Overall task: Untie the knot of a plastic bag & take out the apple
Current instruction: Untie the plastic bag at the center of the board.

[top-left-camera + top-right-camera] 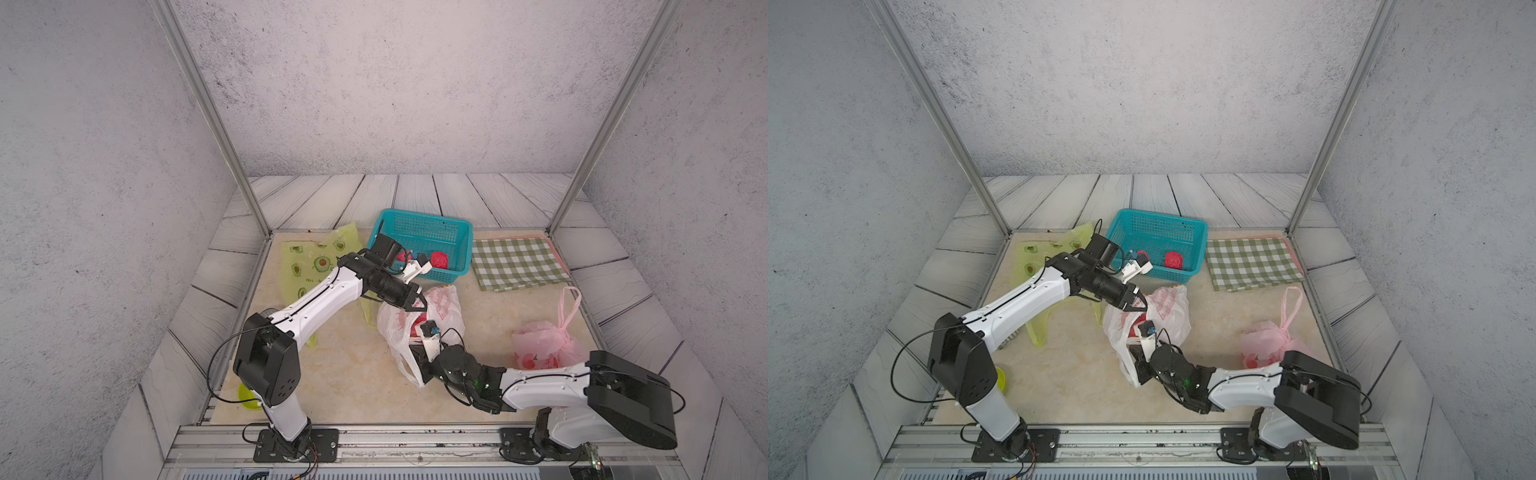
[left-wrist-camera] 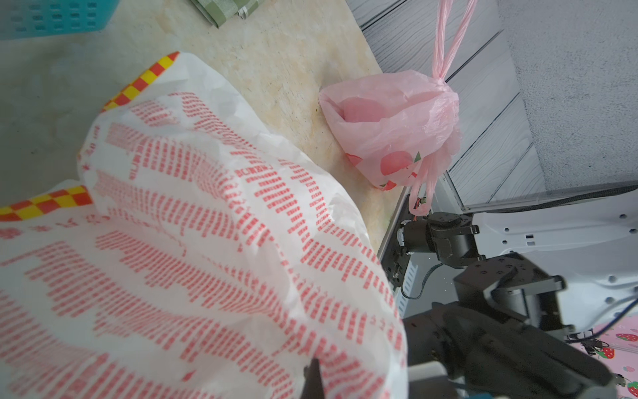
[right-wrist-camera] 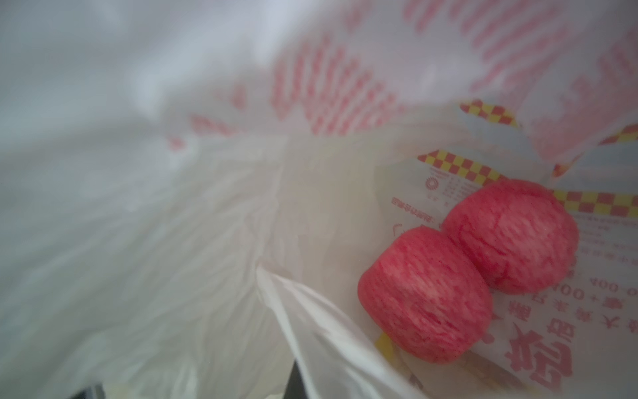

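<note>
The white bag lies mid-counter with its mouth gaping toward the right arm, so we judge the knot undone and the fruit next. The left gripper is clenched on a pinch of film at the top of the bag, tenting it up. The right gripper sits at the mouth with its jaws closed and appears to be grasping the rim there (its wrist view shows a film edge running down to a dark fingertip). That same view looks inside, where two red apples rest touching each other on the bag's floor. We expect the film to be thin, limp and slippery. It will likely crumple, cling and fall over the fruit once the tent is let go, so one gripper ought to hold the mouth open. The apples look firm, round and matte, with some heft against so light a bag, and they may roll. We would take the nearer one across its widest part, a jaw on either side, clear of the film and of its neighbour.
</note>
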You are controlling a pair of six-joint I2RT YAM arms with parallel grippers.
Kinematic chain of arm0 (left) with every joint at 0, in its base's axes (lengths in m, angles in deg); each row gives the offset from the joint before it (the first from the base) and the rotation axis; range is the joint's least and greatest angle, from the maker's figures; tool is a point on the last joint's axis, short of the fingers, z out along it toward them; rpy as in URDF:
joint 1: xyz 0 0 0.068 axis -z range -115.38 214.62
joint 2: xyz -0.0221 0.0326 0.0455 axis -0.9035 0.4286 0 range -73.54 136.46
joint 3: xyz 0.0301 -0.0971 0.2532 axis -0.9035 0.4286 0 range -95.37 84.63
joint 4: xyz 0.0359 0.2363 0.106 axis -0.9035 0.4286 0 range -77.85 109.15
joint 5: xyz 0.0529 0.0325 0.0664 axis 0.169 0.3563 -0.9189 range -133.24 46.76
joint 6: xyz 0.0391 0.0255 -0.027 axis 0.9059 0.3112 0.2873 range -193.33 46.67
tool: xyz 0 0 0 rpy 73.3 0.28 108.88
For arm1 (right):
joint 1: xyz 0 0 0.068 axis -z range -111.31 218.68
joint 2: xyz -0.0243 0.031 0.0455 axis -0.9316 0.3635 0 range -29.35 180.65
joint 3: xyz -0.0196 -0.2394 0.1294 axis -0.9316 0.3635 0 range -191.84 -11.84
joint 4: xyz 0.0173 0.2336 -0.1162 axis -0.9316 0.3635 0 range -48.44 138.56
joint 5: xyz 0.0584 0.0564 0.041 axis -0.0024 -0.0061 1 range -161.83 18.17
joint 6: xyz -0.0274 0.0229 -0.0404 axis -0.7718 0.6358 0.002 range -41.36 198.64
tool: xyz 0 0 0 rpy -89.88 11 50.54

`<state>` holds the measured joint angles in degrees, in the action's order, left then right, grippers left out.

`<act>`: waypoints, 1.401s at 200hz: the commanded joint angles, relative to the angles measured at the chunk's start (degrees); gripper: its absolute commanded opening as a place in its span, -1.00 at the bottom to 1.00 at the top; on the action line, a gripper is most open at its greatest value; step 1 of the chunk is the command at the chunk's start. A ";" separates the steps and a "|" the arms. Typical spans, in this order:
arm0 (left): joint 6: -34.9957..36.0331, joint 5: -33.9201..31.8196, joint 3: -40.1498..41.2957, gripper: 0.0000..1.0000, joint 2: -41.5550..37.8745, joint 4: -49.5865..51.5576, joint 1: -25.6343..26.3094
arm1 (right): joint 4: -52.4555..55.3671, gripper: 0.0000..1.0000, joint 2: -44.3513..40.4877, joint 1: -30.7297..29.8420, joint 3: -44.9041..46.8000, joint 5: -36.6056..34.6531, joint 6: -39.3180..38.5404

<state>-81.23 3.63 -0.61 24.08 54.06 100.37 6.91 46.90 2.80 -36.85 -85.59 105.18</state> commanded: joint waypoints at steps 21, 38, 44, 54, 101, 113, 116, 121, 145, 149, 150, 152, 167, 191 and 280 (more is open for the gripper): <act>1.65 -2.92 0.05 -1.00 -1.87 2.21 -0.06 | 16.93 -1.00 -23.76 -0.26 8.47 -5.27 6.05; 1.28 -2.93 0.06 -1.00 -1.82 1.92 -0.06 | 27.20 -1.00 -37.33 -0.19 11.54 -7.09 7.64; 1.15 -2.73 0.07 -1.00 -1.72 1.84 -0.06 | 30.62 -1.00 -41.55 -0.22 11.97 -7.11 7.76; 0.90 -2.29 0.02 -1.00 -1.65 1.65 -0.09 | 34.77 -1.00 -48.35 -0.21 12.10 -6.41 7.18; -0.41 -0.11 0.68 -1.00 -1.27 -0.16 -0.12 | 33.66 -0.78 -40.48 -0.23 3.64 4.35 1.96; -0.78 0.60 0.77 -1.00 -1.00 -0.64 -0.06 | 30.18 -0.78 -32.76 -0.24 -0.03 6.91 2.62; -0.80 0.73 0.85 -1.00 -1.03 -0.75 -0.06 | 29.18 -0.79 -30.99 -0.23 -0.80 7.25 3.03; -0.89 0.83 0.87 -1.00 -0.92 -0.85 -0.06 | 27.03 -0.80 -28.20 -0.25 -1.81 7.69 3.59; -1.10 -0.79 1.12 -1.00 -0.94 -0.78 -0.06 | 18.03 -1.00 -17.78 -0.24 -5.68 3.63 8.08; -1.26 -1.08 1.21 -1.00 -0.87 -0.73 -0.06 | 17.40 -1.00 -16.32 -0.26 -6.36 2.06 9.07; -1.34 -1.17 1.21 -1.00 -0.86 -0.76 -0.06 | 17.28 -1.00 -16.00 -0.28 -6.58 1.67 9.32; -1.37 -1.26 1.14 -1.00 -0.77 -0.77 -0.11 | 17.04 -1.00 -15.31 -0.25 -6.90 0.72 9.89; -2.34 -2.25 1.26 -1.00 -0.72 -1.06 -0.06 | 15.02 -1.00 -10.56 -1.46 -8.76 -7.25 12.45; -5.54 -6.91 3.39 -1.00 -2.23 -2.94 -0.06 | 12.11 -1.00 -5.17 -2.53 -10.84 -13.57 14.23; -23.07 -12.46 32.63 -1.00 -9.42 -33.18 2.51 | 41.58 -1.00 -6.15 -3.27 -5.84 -30.36 37.77</act>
<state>-100.57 -7.18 30.54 13.96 29.38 101.13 33.71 46.57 -0.31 -46.62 -108.39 135.52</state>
